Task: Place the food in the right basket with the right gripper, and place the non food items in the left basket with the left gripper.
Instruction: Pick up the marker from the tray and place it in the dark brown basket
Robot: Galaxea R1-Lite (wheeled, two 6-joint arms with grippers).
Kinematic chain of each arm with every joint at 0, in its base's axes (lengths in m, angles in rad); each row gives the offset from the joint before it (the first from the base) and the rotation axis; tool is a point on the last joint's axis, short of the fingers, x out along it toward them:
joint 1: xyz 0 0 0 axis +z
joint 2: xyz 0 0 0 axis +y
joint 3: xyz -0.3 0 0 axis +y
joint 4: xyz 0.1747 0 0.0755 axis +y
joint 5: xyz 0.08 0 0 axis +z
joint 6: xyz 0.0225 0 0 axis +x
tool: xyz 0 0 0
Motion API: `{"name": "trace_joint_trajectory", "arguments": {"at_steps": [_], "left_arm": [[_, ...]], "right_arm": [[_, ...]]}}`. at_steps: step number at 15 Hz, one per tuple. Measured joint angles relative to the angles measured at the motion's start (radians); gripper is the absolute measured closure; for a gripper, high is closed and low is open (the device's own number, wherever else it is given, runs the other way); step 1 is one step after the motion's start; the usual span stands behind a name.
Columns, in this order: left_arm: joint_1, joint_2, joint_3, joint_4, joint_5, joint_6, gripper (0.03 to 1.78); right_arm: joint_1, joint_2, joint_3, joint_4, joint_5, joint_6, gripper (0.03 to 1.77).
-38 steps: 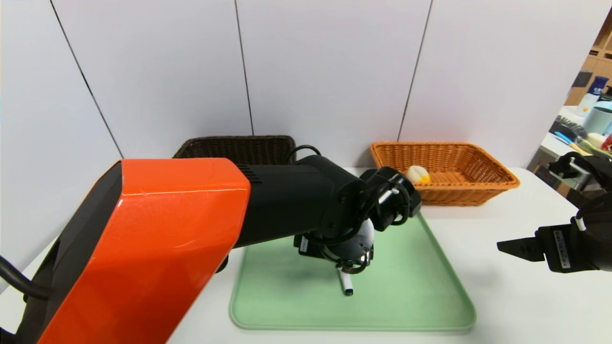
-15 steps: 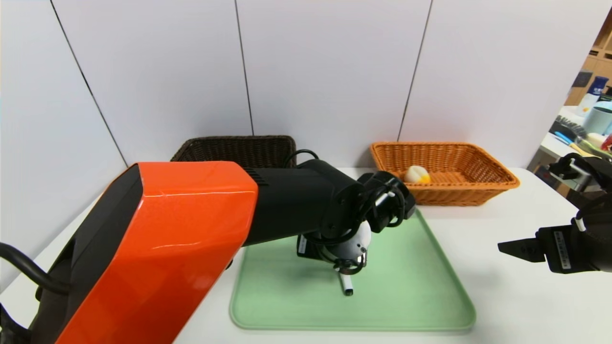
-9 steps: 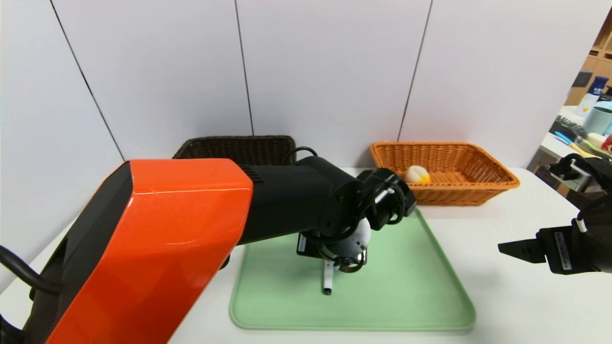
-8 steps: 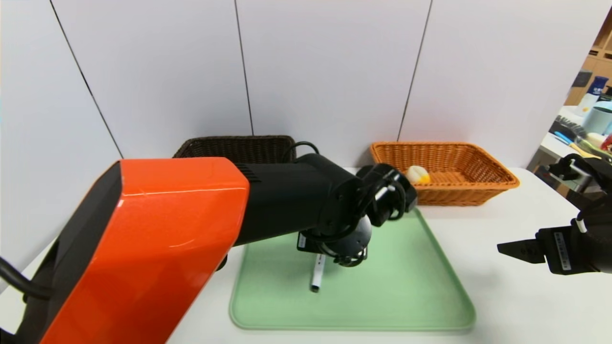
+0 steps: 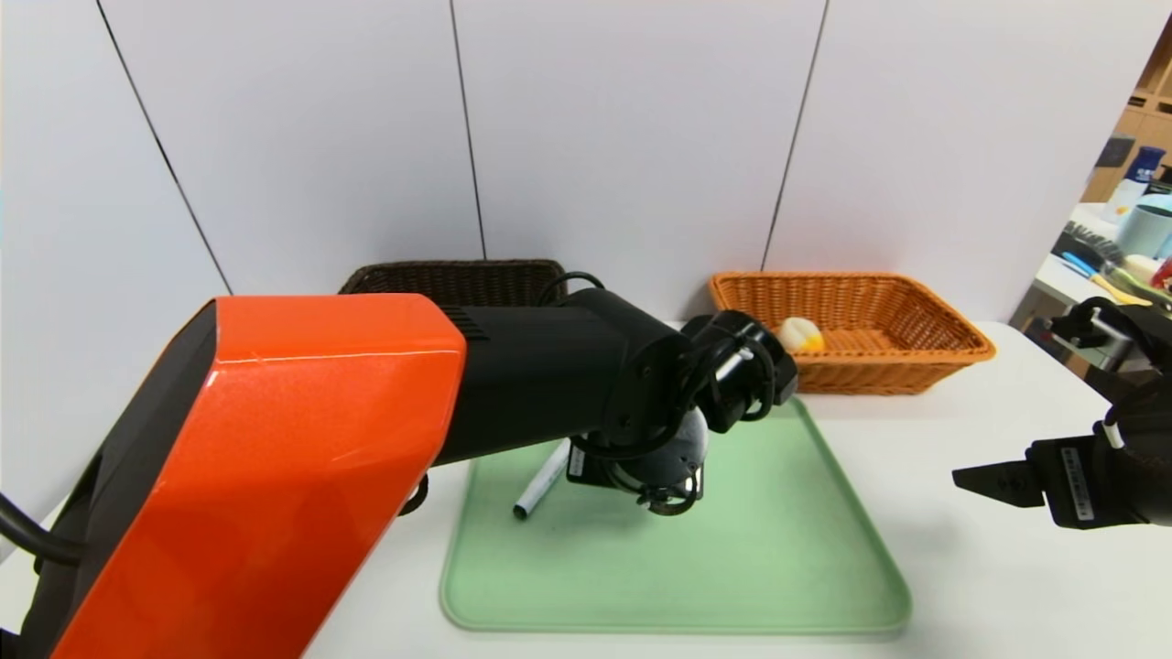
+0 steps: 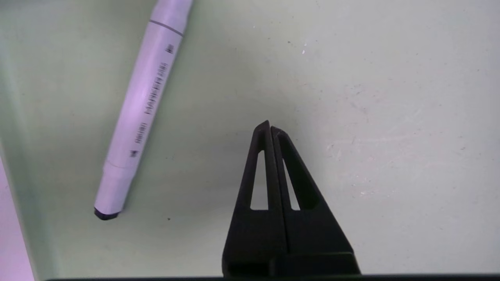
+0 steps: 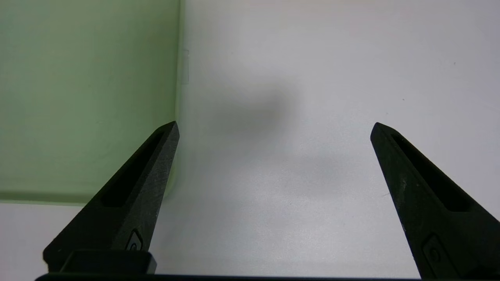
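While the left gripper (image 6: 269, 127) hangs over the green tray (image 5: 778, 567), its 2 fingers are pressed flat together with nothing between them, tips aimed at bare tray surface.

Item 1: marker (image 6: 142, 107), white barrel with a black end, lying flat on the tray near its left edge, beside the left gripper and clear of its fingers. In the head view the marker (image 5: 540, 481) lies aslant, partly hidden under the black forearm of the left arm.

Item 2: brown basket (image 5: 458, 277), at the back left of the table (image 5: 989, 586), largely hidden behind the left arm; contents cannot be seen.

Item 3: orange basket (image 5: 916, 366), at the back right of the table, just beyond the tray's far right corner. It holds 1 piece of food (image 5: 800, 334), pale with a yellow-orange patch, lying near the basket's left end.

Item 4: right gripper (image 7: 273, 127), over the white table just off the tray's right edge, fingers spread wide, holding nothing. In the head view it sits at the right margin, well apart from the marker.
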Motion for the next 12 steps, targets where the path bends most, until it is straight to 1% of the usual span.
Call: {"name": "trace_joint_trajectory", "arguments": {"at_steps": [12], "left_arm": [[0.000,-0.002,0.001,0.001,-0.003,-0.007,1.77]], "right_arm": [[0.000,0.008,0.026,-0.002,0.000,0.001,0.10]]}}
